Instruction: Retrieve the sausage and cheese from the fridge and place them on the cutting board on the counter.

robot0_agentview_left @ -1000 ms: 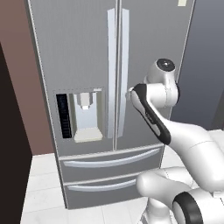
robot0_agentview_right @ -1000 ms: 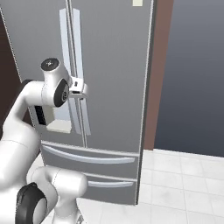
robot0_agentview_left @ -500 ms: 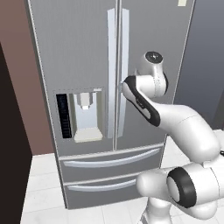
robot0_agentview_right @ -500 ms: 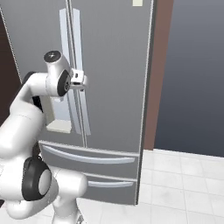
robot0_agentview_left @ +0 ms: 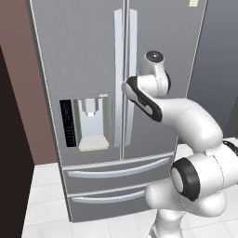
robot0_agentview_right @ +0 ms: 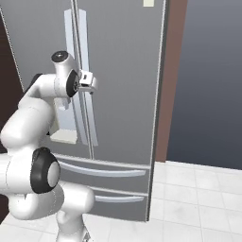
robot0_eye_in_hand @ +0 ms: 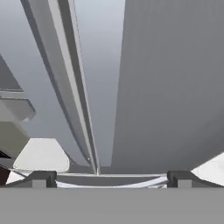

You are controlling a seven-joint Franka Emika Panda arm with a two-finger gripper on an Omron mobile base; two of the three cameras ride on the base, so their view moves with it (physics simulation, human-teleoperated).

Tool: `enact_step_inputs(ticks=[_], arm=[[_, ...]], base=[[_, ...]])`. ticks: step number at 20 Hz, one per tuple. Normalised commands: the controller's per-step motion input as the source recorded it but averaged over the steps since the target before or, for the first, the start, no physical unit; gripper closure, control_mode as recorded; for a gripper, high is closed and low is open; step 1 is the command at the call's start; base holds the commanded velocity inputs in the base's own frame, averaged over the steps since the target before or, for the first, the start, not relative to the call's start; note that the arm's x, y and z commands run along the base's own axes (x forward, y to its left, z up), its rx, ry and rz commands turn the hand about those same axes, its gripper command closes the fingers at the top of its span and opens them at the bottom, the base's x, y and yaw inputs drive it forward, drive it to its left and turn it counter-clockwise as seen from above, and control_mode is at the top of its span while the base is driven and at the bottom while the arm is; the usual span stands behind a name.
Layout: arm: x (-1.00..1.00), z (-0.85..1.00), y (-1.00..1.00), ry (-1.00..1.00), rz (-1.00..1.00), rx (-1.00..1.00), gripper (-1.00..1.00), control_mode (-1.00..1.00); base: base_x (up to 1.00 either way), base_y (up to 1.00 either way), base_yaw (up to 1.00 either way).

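The grey fridge [robot0_agentview_left: 83, 56] [robot0_agentview_right: 123, 71] [robot0_eye_in_hand: 175, 87] stands with both upper doors shut, so the sausage and cheese are hidden. The cutting board and the counter are out of view. My gripper [robot0_agentview_right: 90, 85] [robot0_eye_in_hand: 109, 179] is open, held at mid-door height right in front of the two long vertical handles [robot0_agentview_left: 132, 51] [robot0_agentview_right: 75, 38] [robot0_eye_in_hand: 65, 78] at the door seam. Nothing sits between its fingertips [robot0_eye_in_hand: 41, 178]. In the hand view the handles run up to the left of the gap and the right door's flat face is straight ahead.
A water dispenser [robot0_agentview_left: 88, 123] is set in the left door. Two drawers [robot0_agentview_left: 116, 169] [robot0_agentview_right: 104, 170] run below the doors. A dark panel [robot0_agentview_left: 11, 162] stands left of the fridge, a brown strip [robot0_agentview_right: 170, 85] and grey wall [robot0_agentview_right: 212, 80] to its right. White floor tiles [robot0_agentview_right: 198, 198] lie open on the right.
The arm has swung up and in toward the fridge, bringing the hand nearer the door handles. The jaws have stayed open.
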Motion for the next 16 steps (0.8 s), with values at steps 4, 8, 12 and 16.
enact_step_inputs(ticks=[4, 8, 12, 16], arm=[[0.47, 0.0, 0.0, 0.0, -0.07, 0.0, -1.0, -1.0], [0.39, 0.0, 0.0, 0.0, -0.04, 0.0, -1.0, -1.0], [0.3, 0.0, 0.0, 0.0, -0.02, 0.0, -1.0, -1.0], [0.26, 0.0, 0.0, 0.0, 0.0, 0.01, -1.0, -1.0]], base=[[0.0, 0.0, 0.0], [0.0, 0.0, 0.0], [0.0, 0.0, 0.0], [0.0, 0.0, 0.0]])
